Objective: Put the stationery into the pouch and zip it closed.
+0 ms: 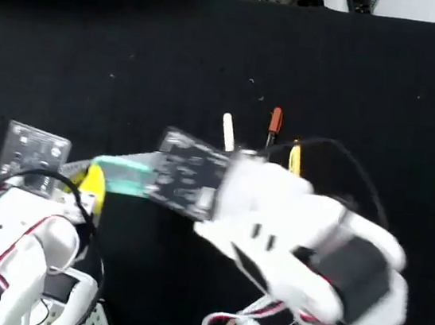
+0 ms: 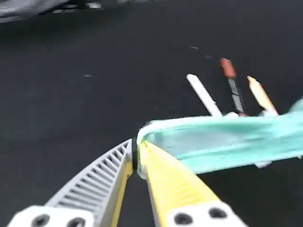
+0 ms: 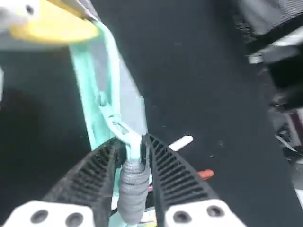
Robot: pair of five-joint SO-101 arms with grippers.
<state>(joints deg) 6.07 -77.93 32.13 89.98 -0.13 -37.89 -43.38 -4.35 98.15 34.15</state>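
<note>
Above table (image 1: 96, 50), left end effector (image 2: 136, 150) and right end effector (image 3: 135, 142) pinch pouch (image 2: 227, 137).

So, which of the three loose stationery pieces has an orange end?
The middle pen, between the white stick and the yellow pencil; its cap alone is orange.

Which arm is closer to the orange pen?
Right. The right end effector grips the zipper pull close by the orange pen; the left end effector holds the pouch farther off.
</note>
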